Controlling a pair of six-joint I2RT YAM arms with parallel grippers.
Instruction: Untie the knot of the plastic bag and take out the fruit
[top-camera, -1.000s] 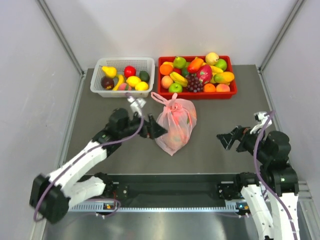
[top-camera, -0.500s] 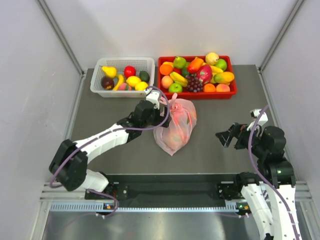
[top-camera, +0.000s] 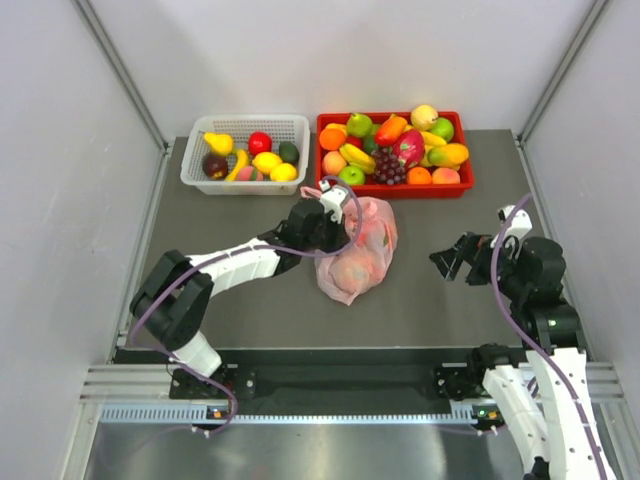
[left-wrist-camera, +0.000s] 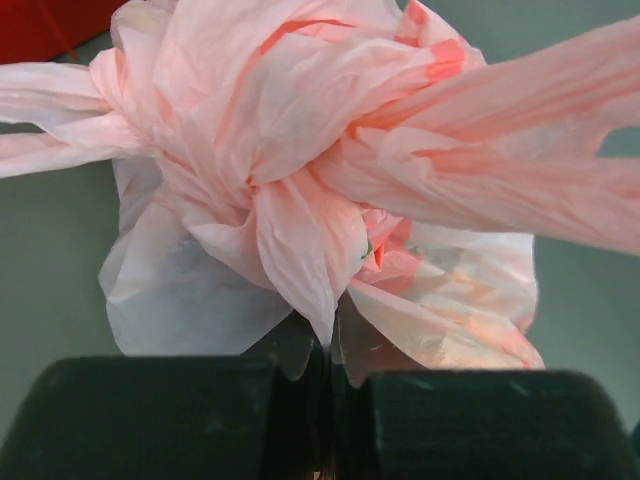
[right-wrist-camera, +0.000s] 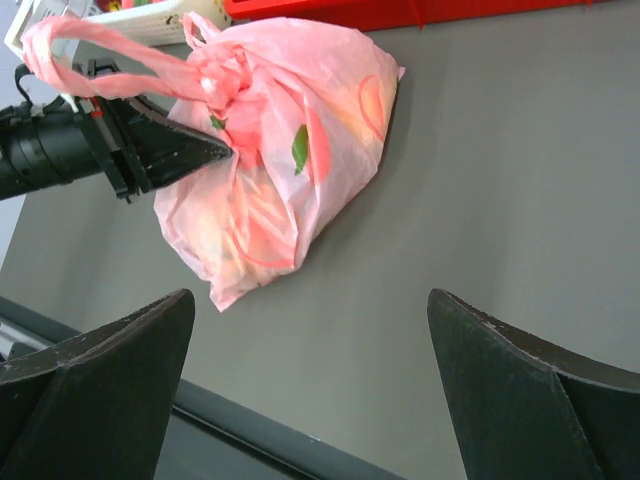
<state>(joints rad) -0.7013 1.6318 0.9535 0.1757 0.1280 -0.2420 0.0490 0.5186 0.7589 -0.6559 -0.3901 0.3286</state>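
While the right claw (top-camera: 450, 260) is hanging spread wide above the counter (top-camera: 430, 215), the left claw (left-wrist-camera: 328, 345) is squeezing together on a fold of the bag (left-wrist-camera: 200, 290) under its knot (left-wrist-camera: 255, 170).

The black fingers (left-wrist-camera: 150, 412) of the left gripper (left-wrist-camera: 326, 372) pinched a fold of the crinkly pink plastic bag (left-wrist-camera: 185, 290) just below its bunched knot (left-wrist-camera: 255, 175).
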